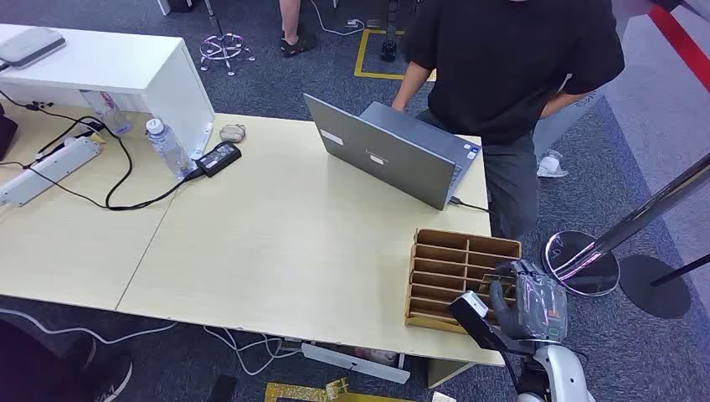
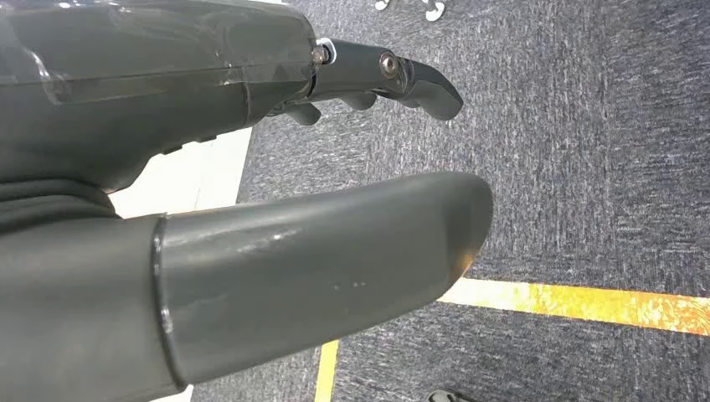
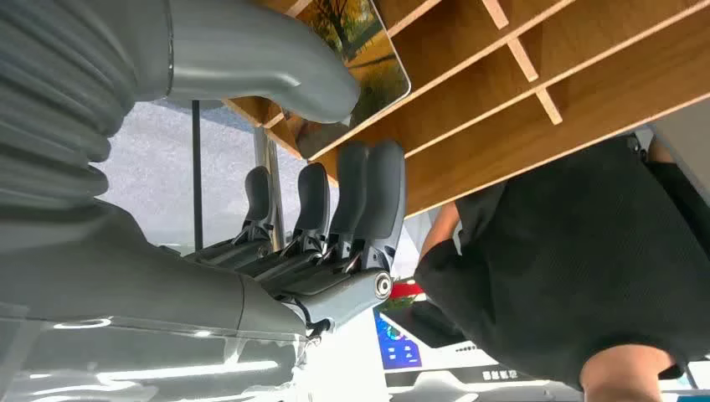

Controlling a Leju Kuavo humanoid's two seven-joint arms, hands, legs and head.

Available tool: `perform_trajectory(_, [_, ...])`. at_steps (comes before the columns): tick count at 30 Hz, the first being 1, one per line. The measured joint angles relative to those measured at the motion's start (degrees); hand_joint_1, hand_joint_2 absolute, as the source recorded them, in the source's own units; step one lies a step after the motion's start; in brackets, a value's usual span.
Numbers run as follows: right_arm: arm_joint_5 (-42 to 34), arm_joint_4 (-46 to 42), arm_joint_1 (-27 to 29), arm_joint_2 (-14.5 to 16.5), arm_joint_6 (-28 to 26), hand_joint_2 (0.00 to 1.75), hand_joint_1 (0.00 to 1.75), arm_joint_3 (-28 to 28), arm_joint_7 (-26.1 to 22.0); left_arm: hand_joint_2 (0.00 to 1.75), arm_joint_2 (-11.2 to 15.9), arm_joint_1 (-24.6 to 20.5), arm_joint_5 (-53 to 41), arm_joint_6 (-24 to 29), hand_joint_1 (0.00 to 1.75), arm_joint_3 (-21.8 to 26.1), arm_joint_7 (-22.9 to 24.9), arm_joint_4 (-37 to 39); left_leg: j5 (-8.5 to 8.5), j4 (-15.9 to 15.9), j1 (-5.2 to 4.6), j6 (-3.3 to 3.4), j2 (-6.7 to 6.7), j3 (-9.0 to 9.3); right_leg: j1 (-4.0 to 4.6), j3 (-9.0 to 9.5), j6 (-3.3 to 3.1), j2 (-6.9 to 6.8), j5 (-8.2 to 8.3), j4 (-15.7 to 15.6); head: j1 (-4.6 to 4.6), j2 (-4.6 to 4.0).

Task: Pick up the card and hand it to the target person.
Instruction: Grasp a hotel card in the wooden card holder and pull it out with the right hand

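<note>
Your right robot hand (image 1: 536, 300) is open beside the card (image 3: 362, 63) at the wooden rack (image 1: 444, 276) on the bench's (image 1: 293, 243) near right corner, slots holding cards upright. Your left robot hand (image 2: 251, 209) hangs released. The person (image 1: 511, 75) waits beyond the laptop (image 1: 393, 155).

Card rack (image 1: 456, 260): bare wood, matt, smooth dividers. Card (image 3: 368, 59) in the rack: glossy printed face. Right hand (image 1: 527, 297) at the rack: smooth grey plastic, clear glossy cover. Table (image 1: 276, 243) under the rack: pale matt laminate. Laptop (image 1: 393, 155) beyond the rack: grey brushed metal. Floor (image 2: 586, 167): rough grey carpet.
</note>
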Motion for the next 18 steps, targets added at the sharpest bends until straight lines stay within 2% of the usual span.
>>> perform_trajectory(7, [-0.8, 0.4, -0.4, 0.0, 1.8, 1.75, 1.05, 0.8, 0.1, 0.00, 0.0, 0.0, 0.0, 0.0, 0.00, 0.0, -0.1, 0.0, 0.00, 0.0, 0.00, 0.00, 0.00, 0.00, 0.00, 0.00, 0.00, 0.00, 0.00, 0.0, 0.01, 0.00])
perform_trajectory(13, [-1.7, 0.7, -0.9, 0.0, 3.7, 1.75, 0.96, 1.4, 0.8, 0.00, 0.0, 0.0, 0.3, 0.1, 0.00, 0.0, -0.2, 0.0, 0.00, 0.0, 0.00, 0.00, 0.01, 0.01, 0.00, 0.00, 0.00, 0.01, 0.00, 0.0, 0.02, 0.00])
perform_trajectory(18, [-2.2, 0.8, -1.2, -0.2, 4.4, 1.75, 1.03, 1.6, 1.3, 0.00, 0.0, 0.0, 0.4, 0.1, 0.00, 0.0, -0.2, 0.0, 0.00, 0.0, 0.00, 0.00, 0.02, 0.03, 0.00, 0.00, 0.00, 0.02, 0.00, 0.0, 0.01, 0.00])
